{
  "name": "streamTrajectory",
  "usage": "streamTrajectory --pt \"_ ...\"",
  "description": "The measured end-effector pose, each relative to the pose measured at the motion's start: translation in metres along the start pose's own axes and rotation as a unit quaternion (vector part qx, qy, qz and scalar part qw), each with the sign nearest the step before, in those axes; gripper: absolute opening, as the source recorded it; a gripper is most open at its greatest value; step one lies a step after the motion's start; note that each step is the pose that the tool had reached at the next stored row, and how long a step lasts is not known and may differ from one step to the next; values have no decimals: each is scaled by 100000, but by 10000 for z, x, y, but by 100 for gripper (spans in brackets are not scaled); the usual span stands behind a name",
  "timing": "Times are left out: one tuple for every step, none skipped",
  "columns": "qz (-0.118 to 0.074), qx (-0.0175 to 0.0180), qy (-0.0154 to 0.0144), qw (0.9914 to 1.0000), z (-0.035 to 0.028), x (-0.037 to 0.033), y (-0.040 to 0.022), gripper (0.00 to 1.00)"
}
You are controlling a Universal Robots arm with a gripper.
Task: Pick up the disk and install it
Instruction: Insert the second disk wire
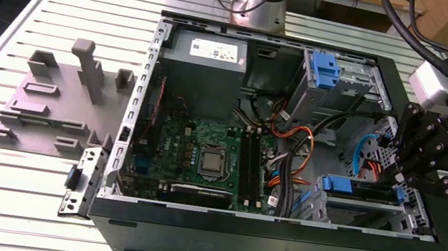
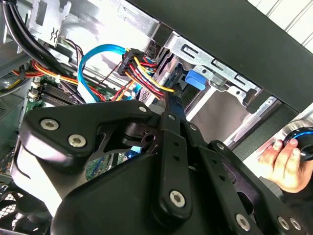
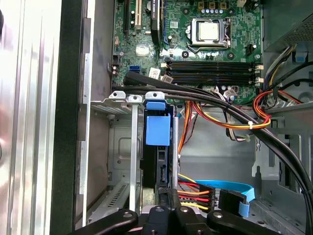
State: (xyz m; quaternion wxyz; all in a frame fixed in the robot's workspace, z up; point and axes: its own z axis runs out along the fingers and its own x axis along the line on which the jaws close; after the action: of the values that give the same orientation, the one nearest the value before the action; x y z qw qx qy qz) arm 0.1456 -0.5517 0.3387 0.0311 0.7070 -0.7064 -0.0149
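**Item: disk install, drive-cage stage**

1. Table [image 1: 17, 201]: slatted metal, carries the case.
2. Case [image 1: 277, 243]: black tower lying on its side, panel off, board [image 1: 201, 155] facing up.
3. Cage [image 3: 117, 105]: bare-metal drive bay in the case corner at the exterior view's lower right, just beside the board's edge.
4. Gripper [image 1: 406, 183]: reaches down into the cage from the exterior view's right. In the second wrist view the jaws are pressed together to one narrow tip [image 2: 168, 100] and nothing shows between them. The tip sits at the disk's end far from the board; whether it touches cannot be told.
5. Disk [image 3: 157, 164]: stands on edge between the cage's upright rails, already inside the bay.
   - Long axis: lies level, running from the board side toward the case wall, across the exterior view [image 1: 362, 201].
   - Blue tab [image 3: 158, 129]: the end with this tab points at the board.
6. Cables [image 3: 230, 122]: orange, yellow and black bundle, crossing just beside the cage mouth.
7. Hand [image 2: 281, 161]: a person's, outside the case wall, well apart from the disk.

**Step, as judged:** pickup is done and install is in hand, with the disk being seated. Full seating calls for keeping the disk square to the rails and the tip clear of the cables
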Motion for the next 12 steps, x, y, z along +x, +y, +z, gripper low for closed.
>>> streamTrajectory --pt "1 0 6 100000 1 0 19 11" --pt "5 0 5 100000 1 0 24 11" --pt "3 0 5 100000 1 0 29 11" --pt "3 -1 2 100000 2 -1 36 11" --pt "2 -1 2 100000 3 -1 44 11" --pt "3 1 7 100000 3 -1 56 11" --pt "4 -1 3 100000 4 -1 64 11" --pt "3 -1 0 100000 5 0 73 11" --pt "4 0 -1 100000 6 0 81 11" --pt "5 1 7 100000 6 -1 90 11" --pt "7 3 6 100000 7 -1 102 11" --pt "9 37 10 100000 8 -1 118 11"
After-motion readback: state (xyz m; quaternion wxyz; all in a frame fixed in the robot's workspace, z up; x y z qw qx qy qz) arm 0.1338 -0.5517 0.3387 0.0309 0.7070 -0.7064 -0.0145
